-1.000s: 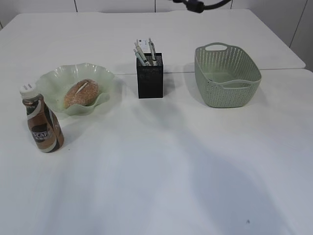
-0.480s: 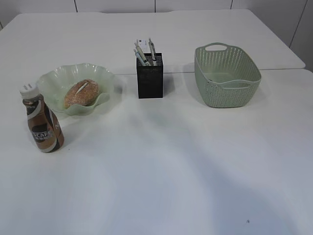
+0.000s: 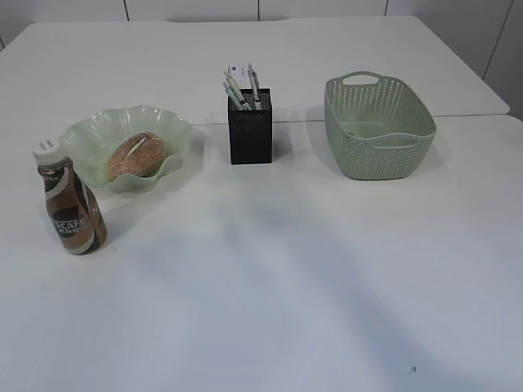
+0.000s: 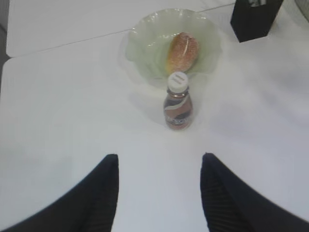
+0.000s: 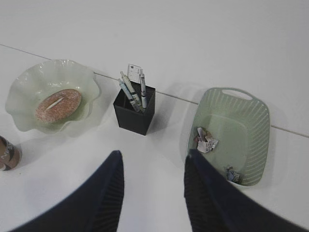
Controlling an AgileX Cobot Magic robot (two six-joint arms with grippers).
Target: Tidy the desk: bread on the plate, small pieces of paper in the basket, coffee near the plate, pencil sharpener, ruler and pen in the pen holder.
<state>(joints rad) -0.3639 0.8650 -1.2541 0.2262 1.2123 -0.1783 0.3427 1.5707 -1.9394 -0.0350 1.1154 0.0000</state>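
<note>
The bread (image 3: 136, 155) (image 4: 182, 50) (image 5: 58, 105) lies in the pale green wavy plate (image 3: 86, 131) (image 4: 145, 36) (image 5: 29, 82). A brown coffee bottle (image 3: 72, 209) (image 4: 179, 102) stands upright just in front of the plate. The black pen holder (image 3: 250, 126) (image 5: 134, 112) holds pens and a ruler (image 5: 133, 73); the pencil sharpener is hidden. Small pieces of paper (image 5: 206, 141) lie in the green basket (image 3: 379, 124) (image 5: 251, 121). My left gripper (image 4: 158, 157) is open and empty, high above the table before the bottle. My right gripper (image 5: 153, 154) is open and empty, above the table. Neither gripper shows in the exterior view.
A seam (image 3: 474, 115) runs across the white table behind the plate, holder and basket. The table's left edge (image 4: 4, 63) shows in the left wrist view.
An arm part at the top of the exterior view one second ago has gone out of the frame. The objects have not moved.
</note>
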